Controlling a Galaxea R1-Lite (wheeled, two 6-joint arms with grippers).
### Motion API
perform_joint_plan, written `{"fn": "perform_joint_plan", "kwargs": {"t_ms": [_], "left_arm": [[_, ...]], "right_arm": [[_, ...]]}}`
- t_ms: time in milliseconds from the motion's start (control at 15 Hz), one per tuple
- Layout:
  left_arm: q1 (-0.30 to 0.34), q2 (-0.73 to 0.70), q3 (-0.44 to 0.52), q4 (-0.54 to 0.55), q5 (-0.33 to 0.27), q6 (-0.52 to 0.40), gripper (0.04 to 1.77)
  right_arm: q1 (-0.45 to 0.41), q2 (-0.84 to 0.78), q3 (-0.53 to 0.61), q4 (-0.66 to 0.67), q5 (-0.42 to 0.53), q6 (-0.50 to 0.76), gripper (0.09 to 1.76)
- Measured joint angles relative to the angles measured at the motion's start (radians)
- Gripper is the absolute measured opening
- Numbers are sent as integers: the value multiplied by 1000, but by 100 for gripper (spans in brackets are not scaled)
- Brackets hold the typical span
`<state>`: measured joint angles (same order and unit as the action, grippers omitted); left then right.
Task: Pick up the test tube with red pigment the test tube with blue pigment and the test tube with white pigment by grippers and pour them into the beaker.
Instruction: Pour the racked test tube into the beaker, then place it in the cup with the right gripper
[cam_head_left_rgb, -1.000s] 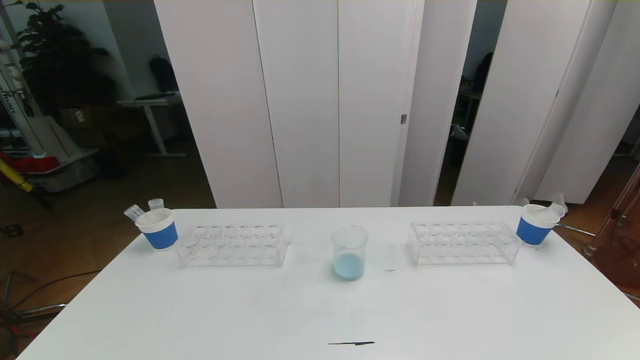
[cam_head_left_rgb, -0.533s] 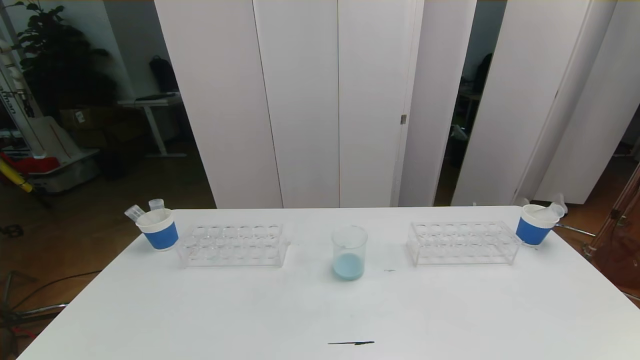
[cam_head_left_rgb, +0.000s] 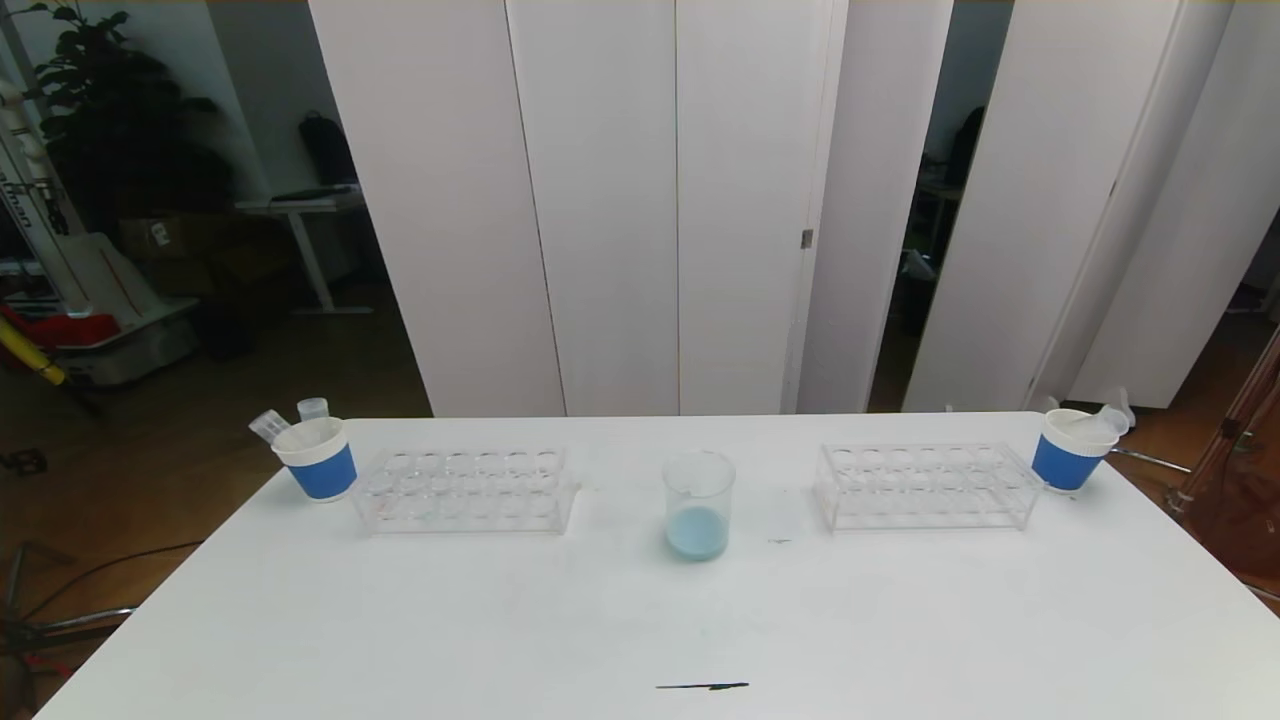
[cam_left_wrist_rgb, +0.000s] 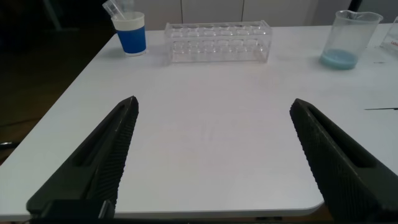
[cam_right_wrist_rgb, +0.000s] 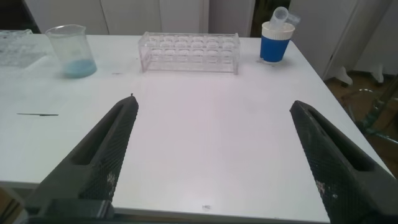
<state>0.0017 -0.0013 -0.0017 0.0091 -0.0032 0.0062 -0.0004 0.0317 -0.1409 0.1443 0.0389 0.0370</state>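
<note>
The beaker (cam_head_left_rgb: 698, 505) stands mid-table with pale blue liquid in its bottom; it also shows in the left wrist view (cam_left_wrist_rgb: 348, 40) and the right wrist view (cam_right_wrist_rgb: 69, 50). No test tube with red, blue or white pigment is in view. Clear tubes (cam_head_left_rgb: 268, 425) lean in the left paper cup (cam_head_left_rgb: 318, 462), and another tube (cam_head_left_rgb: 1112, 415) leans in the right cup (cam_head_left_rgb: 1070, 452). My left gripper (cam_left_wrist_rgb: 214, 101) and right gripper (cam_right_wrist_rgb: 214, 101) hang open over the table's near edge, nothing between their fingers. Neither shows in the head view.
Two clear tube racks stand with bare holes either side of the beaker, the left rack (cam_head_left_rgb: 465, 490) and the right rack (cam_head_left_rgb: 925, 487). A thin black mark (cam_head_left_rgb: 702, 686) lies near the front edge. White panels rise behind the table.
</note>
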Motion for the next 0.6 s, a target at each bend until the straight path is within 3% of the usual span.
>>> {"fn": "perform_joint_plan", "kwargs": {"t_ms": [600], "left_arm": [[0,0,0,0,0,0,174]], "right_arm": [[2,-33,80,-3,-39,-30,175]]}}
